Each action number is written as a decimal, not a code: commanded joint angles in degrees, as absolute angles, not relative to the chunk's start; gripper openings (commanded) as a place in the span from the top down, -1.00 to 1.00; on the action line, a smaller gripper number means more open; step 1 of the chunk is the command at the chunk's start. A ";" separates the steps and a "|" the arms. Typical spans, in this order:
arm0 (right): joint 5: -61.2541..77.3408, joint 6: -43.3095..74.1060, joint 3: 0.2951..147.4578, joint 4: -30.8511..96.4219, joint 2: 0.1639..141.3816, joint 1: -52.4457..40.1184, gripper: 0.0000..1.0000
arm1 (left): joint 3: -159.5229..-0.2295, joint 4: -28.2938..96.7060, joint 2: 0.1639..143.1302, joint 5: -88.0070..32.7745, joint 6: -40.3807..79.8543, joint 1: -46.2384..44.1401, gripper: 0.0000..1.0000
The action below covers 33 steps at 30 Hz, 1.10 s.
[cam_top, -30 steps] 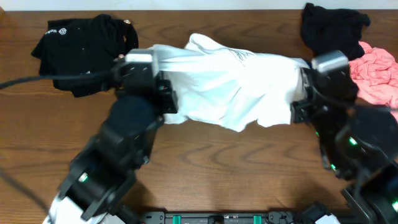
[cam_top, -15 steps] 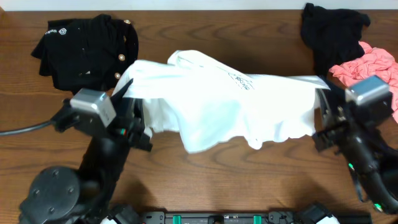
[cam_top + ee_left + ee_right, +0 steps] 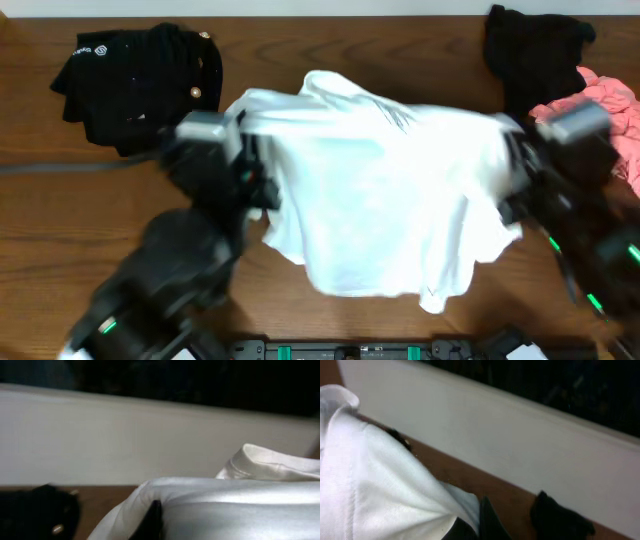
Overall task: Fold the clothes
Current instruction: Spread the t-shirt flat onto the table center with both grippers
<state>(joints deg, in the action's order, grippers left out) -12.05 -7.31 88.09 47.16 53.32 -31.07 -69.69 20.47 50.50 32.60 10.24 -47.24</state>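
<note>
I'm holding the white T-shirt stretched out above the middle of the table, its long axis running left to right between my two arms. The left pincer is closed on the shirt's left top corner and the right pincer is closed on its right one. The cloth is hanging toward the near edge, with the lower hem sagging unevenly and lowest at the right. A faint print is showing near the top edge, right of centre. Room is getting tight at the sides. The gold-buttoned black garment is lying just beyond the left arm in the far left corner, while the black piece and the pink piece are crowding the far right corner beside the right arm. Bare wood is showing between those piles along the far edge, and also under the hem. Both wrist views are showing white cloth and the pale wall –.
</note>
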 commanded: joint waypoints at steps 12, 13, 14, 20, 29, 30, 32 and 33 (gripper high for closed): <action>-15.07 -8.16 88.60 38.46 82.11 -23.68 0.98 | -69.97 13.63 78.06 44.80 9.50 -39.86 0.88; -14.17 -8.19 88.60 37.91 83.61 -22.85 0.98 | -69.97 12.62 79.88 44.60 9.47 -39.07 0.88; -12.93 -8.19 88.60 37.19 85.32 -21.85 0.98 | -69.97 11.51 81.54 44.36 9.50 -38.30 0.88; -7.31 -8.21 88.60 31.66 94.67 -17.21 0.98 | -69.97 3.77 91.35 43.97 10.20 -34.30 0.88; -5.74 -8.23 88.60 17.65 108.79 -13.93 0.97 | -69.97 -11.51 105.10 43.97 10.20 -29.19 0.88; -5.74 -8.23 88.60 15.11 110.39 -13.72 0.97 | -69.97 -13.93 106.80 43.97 10.20 -28.49 0.88; -5.74 -8.23 88.60 10.48 113.12 -13.32 0.98 | -69.97 -18.57 109.54 43.97 10.20 -27.22 0.87; -5.74 -8.23 88.60 8.29 114.32 -13.15 0.98 | -69.97 -20.93 110.80 43.97 10.20 -26.63 0.88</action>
